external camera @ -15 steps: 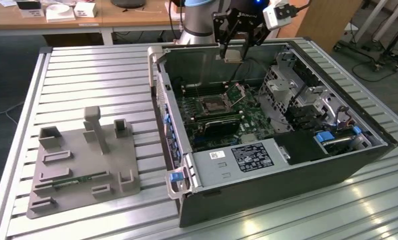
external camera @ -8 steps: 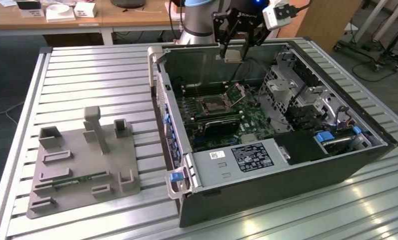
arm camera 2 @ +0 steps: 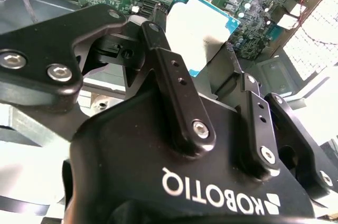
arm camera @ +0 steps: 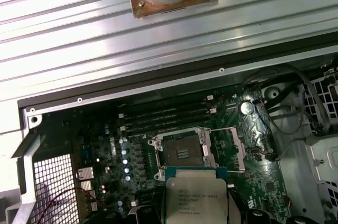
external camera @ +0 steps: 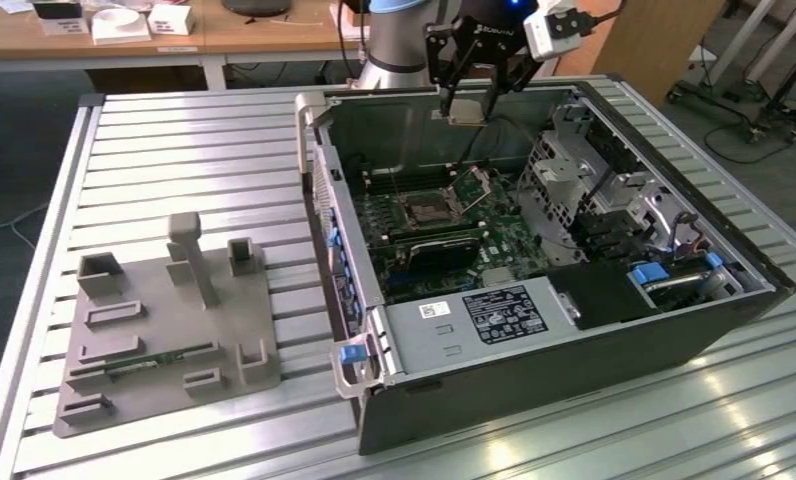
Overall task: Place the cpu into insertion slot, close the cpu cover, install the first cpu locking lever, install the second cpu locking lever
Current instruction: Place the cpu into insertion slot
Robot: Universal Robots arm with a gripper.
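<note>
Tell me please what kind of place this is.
Probably a robotics lab: an open computer case lies on a slatted metal table, the end effector holds the cpu above it, a wooden desk stands behind.

The cpu (arm camera: 196, 198) hangs above the insertion slot (arm camera: 182, 152) (apparently apart).
</note>
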